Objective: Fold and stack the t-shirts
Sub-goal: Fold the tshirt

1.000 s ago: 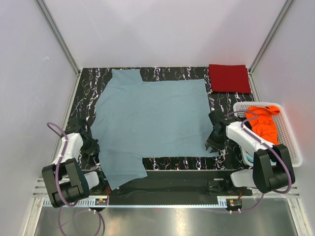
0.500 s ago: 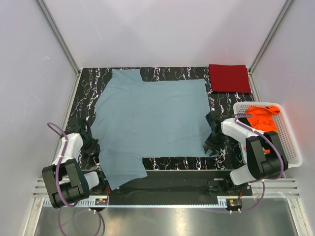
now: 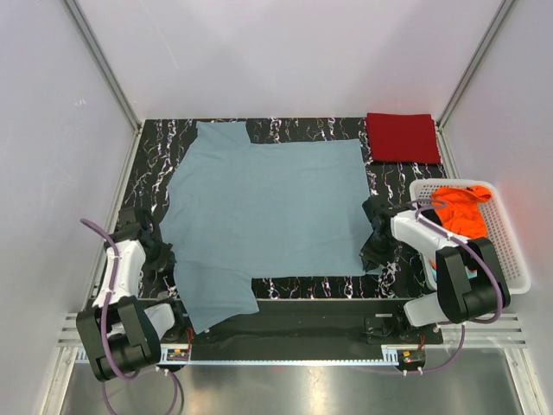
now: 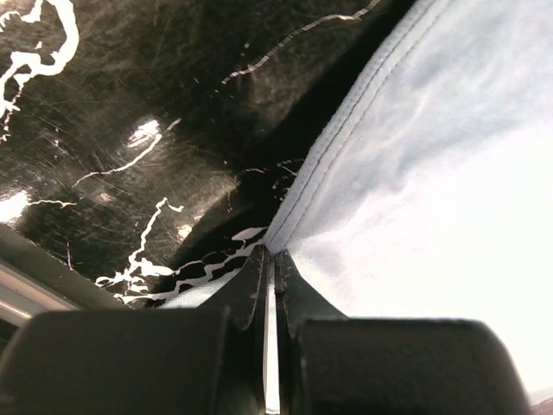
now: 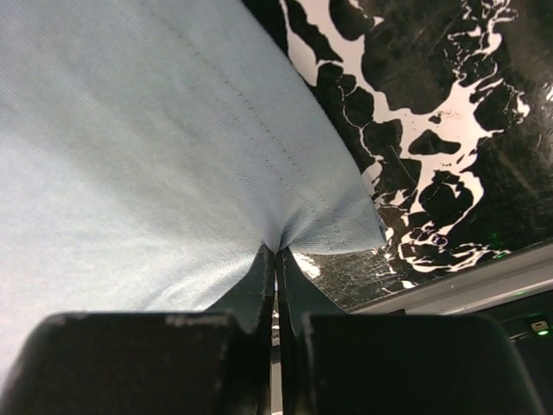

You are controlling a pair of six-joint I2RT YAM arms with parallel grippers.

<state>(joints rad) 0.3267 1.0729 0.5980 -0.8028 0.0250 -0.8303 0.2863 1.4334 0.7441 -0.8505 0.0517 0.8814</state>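
Liable to skew or bunch across the black marbled worktop [image 3: 149,164] if raised unevenly: grey-blue t-shirt [image 3: 268,207] wide, limp, held by thin pinches prone to slipping. Spread flat mid-worktop, between the two tools. Left tool [image 3: 161,257] clamped shut on its left edge, just beside the near sleeve. Right tool [image 3: 374,251] clamped shut on the near-right corner, with only a sliver of cloth in each.

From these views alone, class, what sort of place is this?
Probably a lab test cell: plain white walls enclose a black marbled table, with two robot arms bolted at its edge and a grey-blue t-shirt spread flat.
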